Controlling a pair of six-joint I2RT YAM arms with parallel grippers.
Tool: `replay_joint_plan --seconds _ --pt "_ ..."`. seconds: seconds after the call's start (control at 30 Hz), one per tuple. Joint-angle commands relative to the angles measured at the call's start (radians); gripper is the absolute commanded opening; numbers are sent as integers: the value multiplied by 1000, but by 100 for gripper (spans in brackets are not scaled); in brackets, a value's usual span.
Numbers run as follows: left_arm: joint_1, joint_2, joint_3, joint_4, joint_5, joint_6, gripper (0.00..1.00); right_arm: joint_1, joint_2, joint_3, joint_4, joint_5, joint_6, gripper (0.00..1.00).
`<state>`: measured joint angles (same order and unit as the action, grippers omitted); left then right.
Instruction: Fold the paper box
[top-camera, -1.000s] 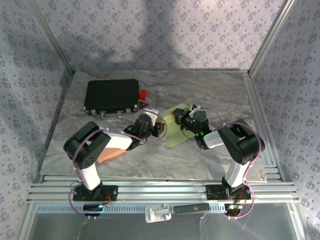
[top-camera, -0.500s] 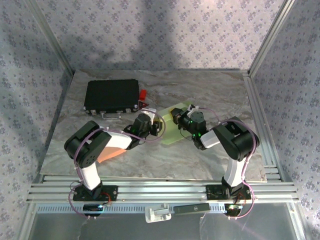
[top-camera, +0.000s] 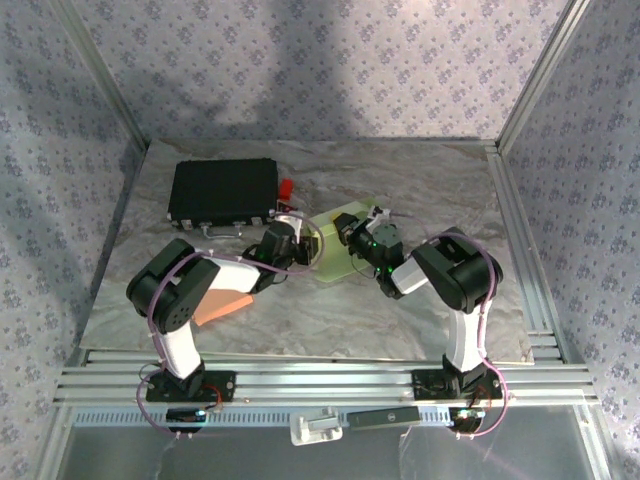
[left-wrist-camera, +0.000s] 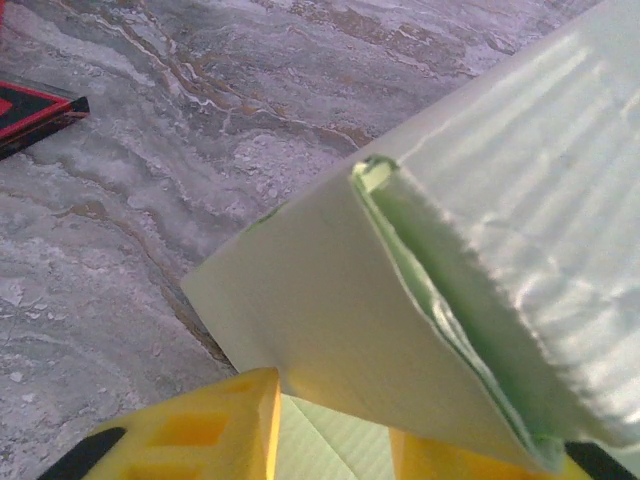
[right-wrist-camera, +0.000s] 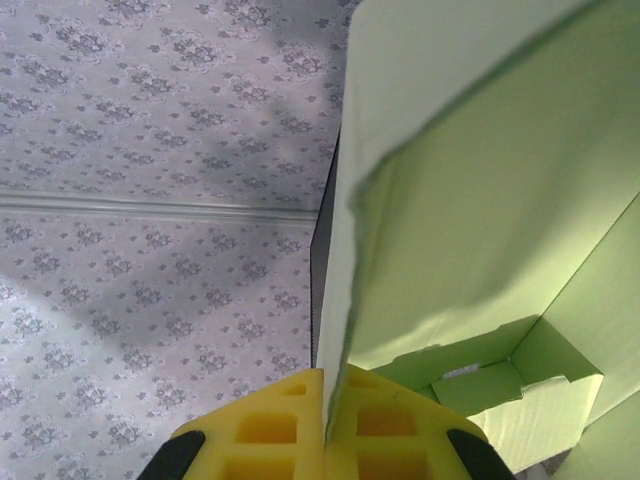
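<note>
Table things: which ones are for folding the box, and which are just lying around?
For the job:
- paper box
- right gripper, pinching one box panel
- left gripper, at a box flap

Just lying about:
- black case
- small red thing beside the case
- orange piece, near left

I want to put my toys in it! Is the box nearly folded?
Not yet. Done: some walls of the box already stand up. In hand: the right fingers pinch one of them, and the left fingers sit on either side of a flap. Left: that flap is loose and the box looks open.
</note>
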<state>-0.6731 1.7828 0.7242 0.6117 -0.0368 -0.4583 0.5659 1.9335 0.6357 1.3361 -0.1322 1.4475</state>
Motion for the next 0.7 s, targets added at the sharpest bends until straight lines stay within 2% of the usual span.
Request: replay_joint_plan --seconds 0.0,0.2,0.67 --pt "13 -1 27 7 6 -8 29 19 0 1 -38 44 -2 0" --pt "12 -11 31 -11 -13 -6 29 43 -28 -28 -89 131 75 0" --pt "7 31 113 -78 -91 15 23 76 -90 18 -333 190 223 0"
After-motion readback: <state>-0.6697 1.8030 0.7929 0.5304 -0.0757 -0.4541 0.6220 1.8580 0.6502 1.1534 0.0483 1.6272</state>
